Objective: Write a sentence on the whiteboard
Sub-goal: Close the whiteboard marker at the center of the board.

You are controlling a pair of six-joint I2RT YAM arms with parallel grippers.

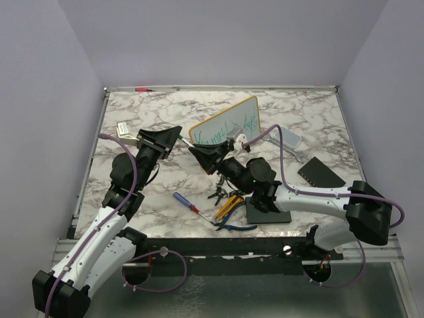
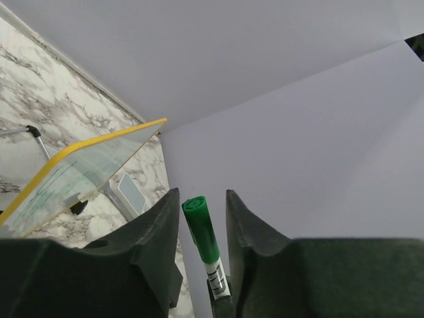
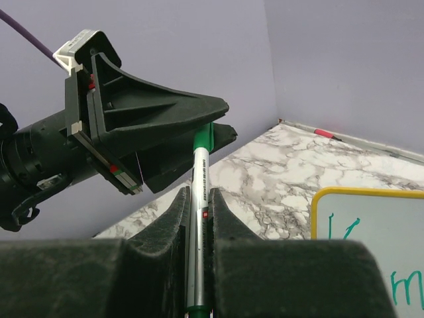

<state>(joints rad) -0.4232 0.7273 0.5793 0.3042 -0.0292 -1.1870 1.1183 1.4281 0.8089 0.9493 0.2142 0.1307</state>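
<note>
From above, the whiteboard (image 1: 224, 122) stands tilted on its long edge at the middle of the marble counter (image 1: 318, 116), with the teal sentence (image 1: 228, 128) running across its face. Both arms reach in front of it. The left pincer (image 1: 177, 131) and the right pincer (image 1: 194, 151) point at each other, tips almost meeting just left of the board. Nearer the arm bases lie a screwdriver (image 1: 185, 201) and pliers (image 1: 228, 205), and a black pad (image 1: 321, 173) sits to the right.

The left wrist camera shows the left pincer (image 2: 202, 193) released. Its fingers (image 2: 156, 232) stand either side of a green marker (image 2: 202, 232) with a gap on each side. The whiteboard (image 2: 79, 175) leans at the left.

The right wrist camera shows the right pincer (image 3: 199, 192) clenched on the marker (image 3: 200, 172) barrel. The left pincer (image 3: 225, 118) straddles its green cap end. The whiteboard's (image 3: 371, 218) corner and some teal strokes (image 3: 350, 228) show at lower right.
</note>
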